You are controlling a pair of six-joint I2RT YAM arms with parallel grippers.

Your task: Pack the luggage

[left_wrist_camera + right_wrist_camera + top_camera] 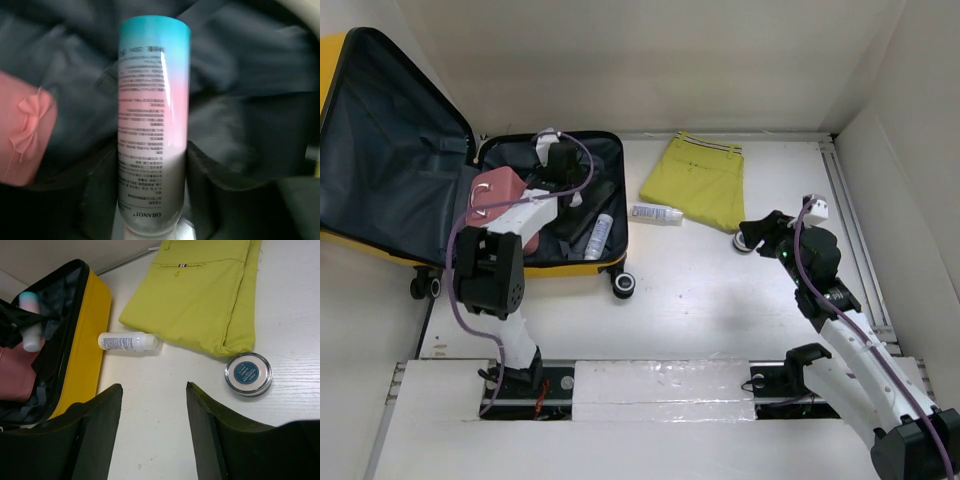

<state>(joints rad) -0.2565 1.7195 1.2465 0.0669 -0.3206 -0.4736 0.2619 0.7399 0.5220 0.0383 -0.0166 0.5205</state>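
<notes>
The luggage (390,140), a yellow hard-shell suitcase with dark lining, lies open at the left with its lid leaning back. My left gripper (563,175) is inside the base half. In the left wrist view my left gripper (152,150) is opening around a tube (152,100) that fades from teal through pink to white. The right wrist view also shows this tube (29,320) above the lining. My right gripper (154,385) stands open over bare table, with a round blue-labelled tin (248,374) just to its right.
A small pink case (500,190) and a pale bottle (598,235) lie in the suitcase base. On the table are a folded yellow-green garment (700,180) and a small white bottle (655,213). A suitcase wheel (624,284) sticks out in front.
</notes>
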